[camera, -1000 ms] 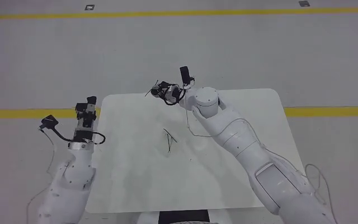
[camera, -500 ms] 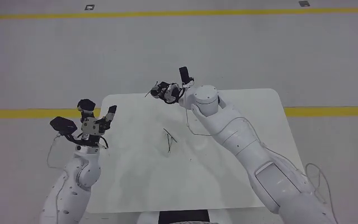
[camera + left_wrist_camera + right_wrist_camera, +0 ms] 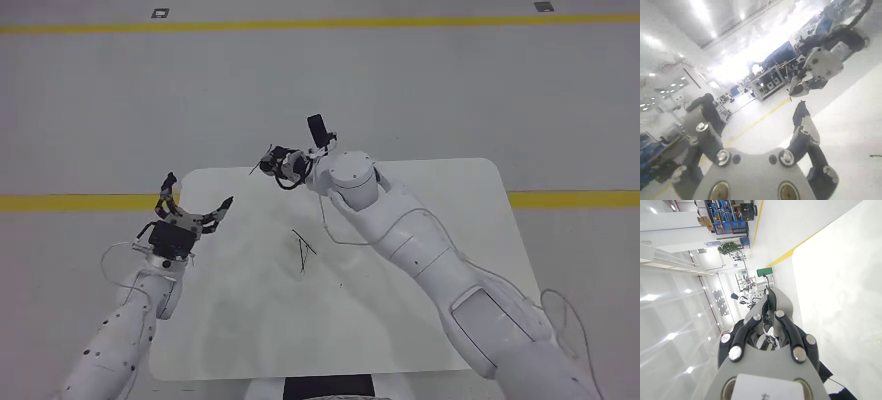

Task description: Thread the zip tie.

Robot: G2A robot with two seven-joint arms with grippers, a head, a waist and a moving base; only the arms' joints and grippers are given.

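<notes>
**Top view.** The right gripper [image 3: 270, 160] is at 11 o'clock of the table [image 3: 440, 300], over its far edge. It is pressed together on a zip tie [image 3: 257, 167], and the thin black ends stick out on either side of the fingers. The left gripper [image 3: 192, 210] is at 10 o'clock, over the table's left edge, spread wide and holding nothing. It faces toward 1 o'clock, in the direction of the right gripper, and the two are well apart. Loose zip ties [image 3: 303, 250] lie crossed on the table just toward 10 o'clock of its centre, and neither gripper touches them.

**Left wrist view.** The left gripper's fingers [image 3: 801, 113] stand wide apart with nothing between them. The right gripper is ahead, beyond the fingertips, closed, with a short black tip of the zip tie protruding from it. One left fingertip is near that tip but does not touch it.

**Right wrist view.** The right gripper pinches the zip tie. The strip runs between the pads and projects past the fingertips to a slightly thicker end. Whether that end is the head cannot be told.

**Step in hand.** By judgement, the zip tie is being held up for a second grasp. No loop is visible, so threading has not begun.

**Next move.** The left gripper needs to close the gap, line its open fingers up on a free end of the zip tie, and clamp it. The tail can then be guided into the head. The strip is thin and flexible, so the alignment has to be fine.
</notes>
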